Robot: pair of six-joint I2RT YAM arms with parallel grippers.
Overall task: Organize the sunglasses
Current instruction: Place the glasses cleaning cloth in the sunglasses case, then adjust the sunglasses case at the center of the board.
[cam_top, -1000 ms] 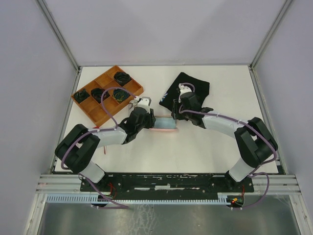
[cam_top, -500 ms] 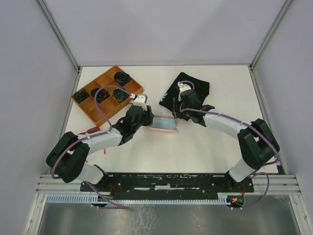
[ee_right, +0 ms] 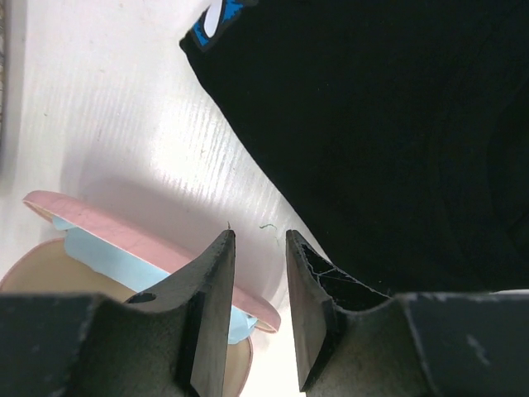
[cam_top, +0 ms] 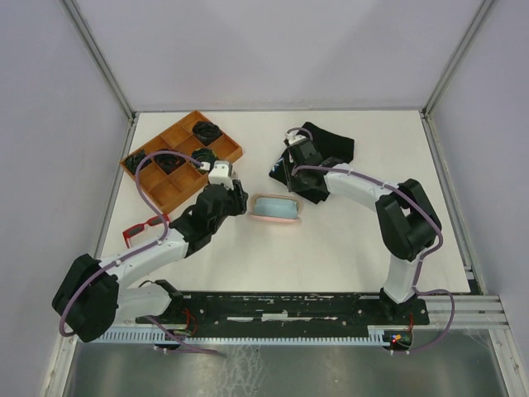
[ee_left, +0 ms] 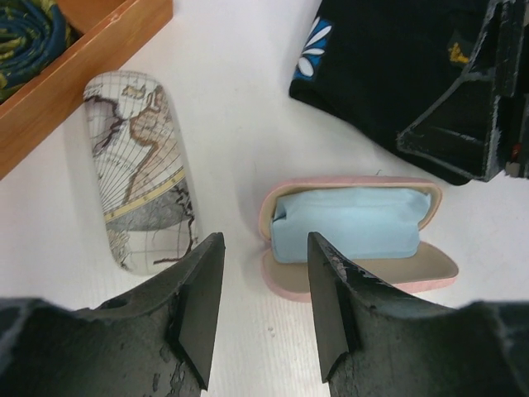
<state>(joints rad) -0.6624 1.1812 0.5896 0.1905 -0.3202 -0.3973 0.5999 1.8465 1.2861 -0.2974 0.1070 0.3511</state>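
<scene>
Left end effector (ee_left: 264, 255) back from oblong pink case (ee_left: 388, 269), soft blue cloth (ee_left: 347, 223) inside

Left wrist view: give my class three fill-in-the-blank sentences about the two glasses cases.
1. The pink case lies ____.
2. The cloth inside it is ____.
3. The map case beside the tray is ____.
Missing words: open; blue; closed.

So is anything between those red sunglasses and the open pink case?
Yes: the left arm lies across the table between the red sunglasses and the pink case, and a light blue cloth fills the case.
</scene>
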